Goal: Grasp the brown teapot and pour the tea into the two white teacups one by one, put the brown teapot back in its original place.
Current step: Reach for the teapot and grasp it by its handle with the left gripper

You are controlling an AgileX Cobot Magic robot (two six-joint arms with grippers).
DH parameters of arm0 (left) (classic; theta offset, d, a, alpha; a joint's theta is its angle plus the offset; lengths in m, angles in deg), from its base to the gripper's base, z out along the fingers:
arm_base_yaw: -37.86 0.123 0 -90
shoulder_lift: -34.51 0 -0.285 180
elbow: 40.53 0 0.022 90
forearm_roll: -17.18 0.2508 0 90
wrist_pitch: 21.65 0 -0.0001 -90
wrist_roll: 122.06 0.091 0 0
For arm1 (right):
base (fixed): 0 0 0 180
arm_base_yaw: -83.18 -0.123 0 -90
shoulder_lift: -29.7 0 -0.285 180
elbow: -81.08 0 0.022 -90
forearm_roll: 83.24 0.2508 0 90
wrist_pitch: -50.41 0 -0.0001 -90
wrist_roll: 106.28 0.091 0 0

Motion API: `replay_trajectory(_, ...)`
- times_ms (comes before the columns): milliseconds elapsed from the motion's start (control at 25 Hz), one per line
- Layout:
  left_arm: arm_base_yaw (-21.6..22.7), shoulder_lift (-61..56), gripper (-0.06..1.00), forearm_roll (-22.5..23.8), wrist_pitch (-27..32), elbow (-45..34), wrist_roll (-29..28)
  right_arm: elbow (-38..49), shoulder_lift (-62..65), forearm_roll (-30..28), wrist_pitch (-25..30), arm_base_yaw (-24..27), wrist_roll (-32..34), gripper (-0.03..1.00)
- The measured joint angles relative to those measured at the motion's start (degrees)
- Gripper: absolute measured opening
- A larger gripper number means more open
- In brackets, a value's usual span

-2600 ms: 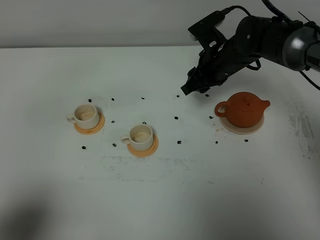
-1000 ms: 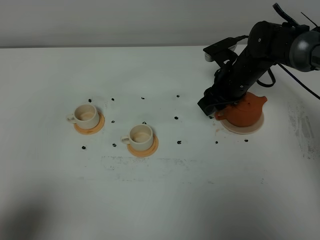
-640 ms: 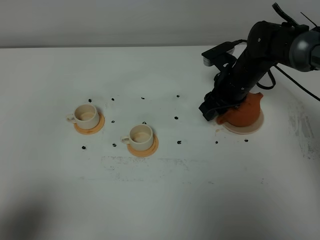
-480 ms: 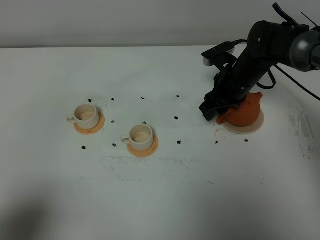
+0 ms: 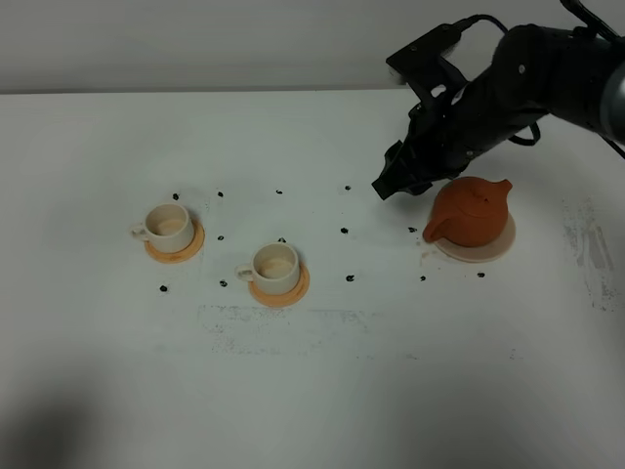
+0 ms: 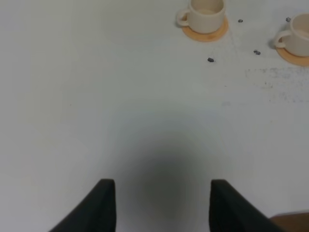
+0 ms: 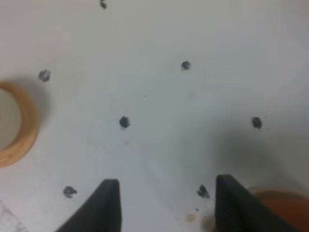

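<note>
The brown teapot (image 5: 471, 213) stands on its pale round coaster (image 5: 480, 250) at the right, handle toward the lower left, spout toward the upper right. My right gripper (image 5: 390, 187) hovers just left of it and above the table, open and empty; in the right wrist view its fingertips (image 7: 109, 203) frame bare table, with the teapot's edge (image 7: 285, 209) beside one finger. The two white teacups (image 5: 168, 226) (image 5: 275, 265) stand on orange coasters at left and centre. My left gripper (image 6: 161, 208) is open over bare table, both cups (image 6: 206, 11) (image 6: 295, 36) far ahead of it.
Small black marks (image 5: 344, 231) dot the white table (image 5: 322, 371) around the cups and the teapot. A scuffed grey patch (image 5: 283, 320) lies in front of the centre cup. An orange coaster rim (image 7: 21, 126) shows at the side of the right wrist view.
My right gripper was low against the teapot's handle side; it has risen and drawn back without the pot. The teapot has turned slightly on its coaster.
</note>
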Motion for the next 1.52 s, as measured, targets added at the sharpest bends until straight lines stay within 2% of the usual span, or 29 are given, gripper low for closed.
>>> replay_trajectory(200, 0.0, 0.0, 0.46, 0.0, 0.0, 0.0, 0.0, 13.7, 5.4, 1.9, -14.6, -0.2, 0.0, 0.46)
replay_trajectory(360, 0.0, 0.0, 0.46, 0.0, 0.0, 0.0, 0.0, 19.1, 5.2, 2.9, -19.9, -1.2, 0.0, 0.46)
replay_trajectory(680, 0.0, 0.0, 0.46, 0.0, 0.0, 0.0, 0.1, 19.5, 2.7, 0.3, -29.9, -2.9, -0.2, 0.46)
replay_trajectory(1120, 0.0, 0.0, 0.46, 0.0, 0.0, 0.0, 0.1, 19.5, -1.2, 0.2, -30.0, -2.9, -0.2, 0.46)
replay_trajectory(1520, 0.0, 0.0, 0.46, 0.0, 0.0, 0.0, 0.1, 19.5, -1.2, 0.2, -24.5, -2.9, -0.2, 0.46)
